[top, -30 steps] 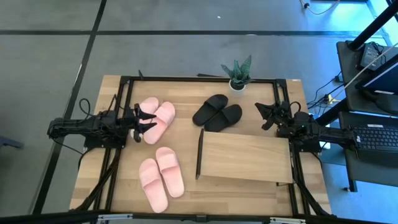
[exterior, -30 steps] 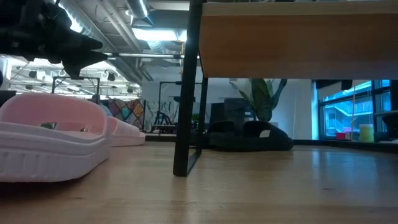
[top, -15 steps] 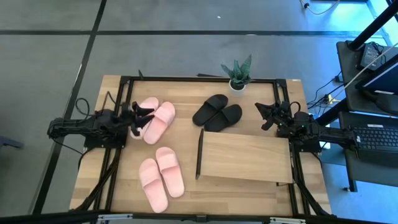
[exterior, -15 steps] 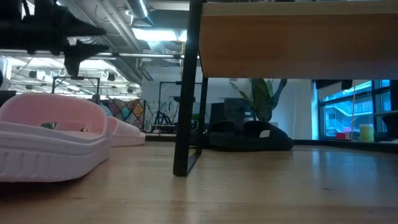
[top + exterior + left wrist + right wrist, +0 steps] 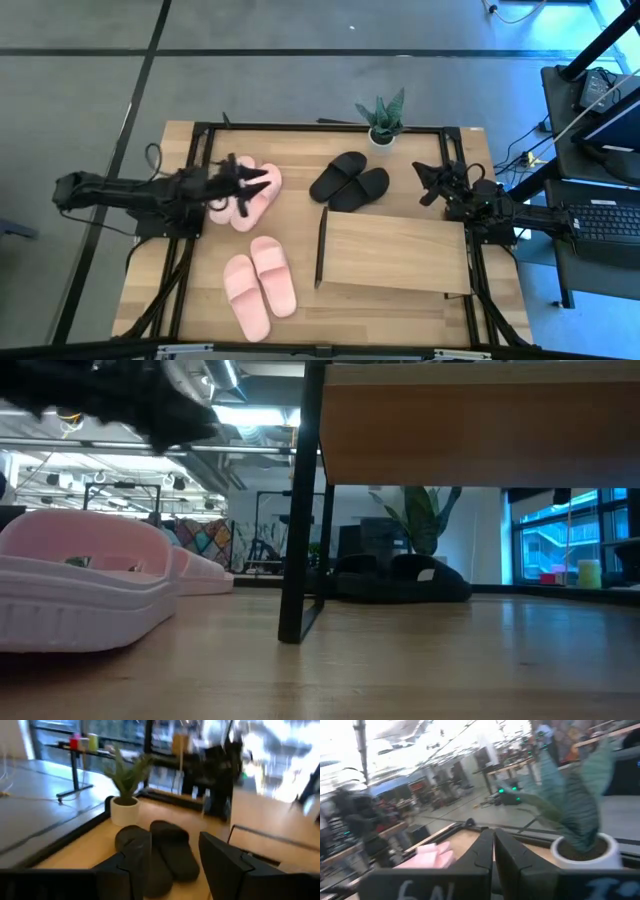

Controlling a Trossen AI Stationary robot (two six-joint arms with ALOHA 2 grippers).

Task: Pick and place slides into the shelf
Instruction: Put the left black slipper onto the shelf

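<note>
Wood tabletop [image 5: 400, 300] fills my overhead view, framed in black metal on a grey floor. I have the left gripper [image 5: 252, 186] reaching out over the far pink pair of slides [image 5: 256, 192], which lies at the left of the table; from the left wrist view its two fingers [image 5: 137, 862] stand apart with nothing between them, the black pair [image 5: 160, 851] showing beyond them beside a small potted plant [image 5: 125, 795]. From above, that black pair [image 5: 350, 181] sits near the middle of the far side, just beyond the shelf [image 5: 395, 253], whose flat top board lies toward the right of the table and carries nothing. A second pink pair [image 5: 260, 285] lies at the near left, well apart from the shelf. I see the right gripper [image 5: 431, 182] waiting near the far right corner of the table, its fingers [image 5: 507, 855] pressed together on nothing.
</note>
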